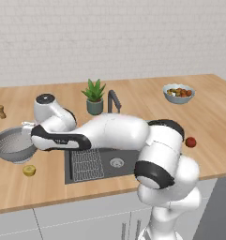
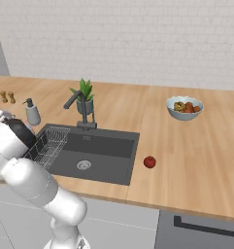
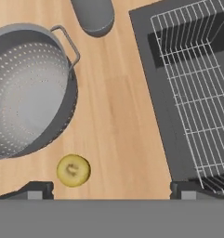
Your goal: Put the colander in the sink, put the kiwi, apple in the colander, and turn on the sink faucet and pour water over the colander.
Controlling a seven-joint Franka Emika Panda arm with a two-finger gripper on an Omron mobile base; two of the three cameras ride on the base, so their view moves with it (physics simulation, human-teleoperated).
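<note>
Nothing of the task looks done yet, judging from how things lie. Far left on the worktop (image 1: 48, 187) sits the colander (image 1: 12, 145), upright and empty, its near handle toward the sink; the kiwi (image 1: 29, 170) lies just beside it on the near side, apart from its rim. The gripper (image 3: 111, 189) hovers over the bare wood between colander and sink, with its fingers (image 3: 36, 189) spread wide and grasping nothing. To the right comes the sink (image 1: 124, 157), dark and dry, holding only a wire rack (image 1: 86, 165) in its left half and the drain (image 1: 116, 162) in the middle. The faucet (image 1: 113, 100) stands at the far edge of the basin with no water running. Right of the sink, near the worktop's front, rests the apple (image 1: 190, 142), well apart from everything else. So all steps are left: moving the colander into the basin, placing both fruits in it, and opening the water. My guess is the colander comes first, since the hand hangs closest to it. Other things on the wooden surface are a soap bottle (image 2: 32, 113) and two small shakers (image 2: 7, 97) at the far left, a potted plant (image 1: 94, 97) behind the faucet, and a pale fruit bowl (image 1: 179, 93) far right. Behind runs a whitish brick wall (image 1: 109, 37); pale cabinet fronts (image 1: 63, 225) sit below.
</note>
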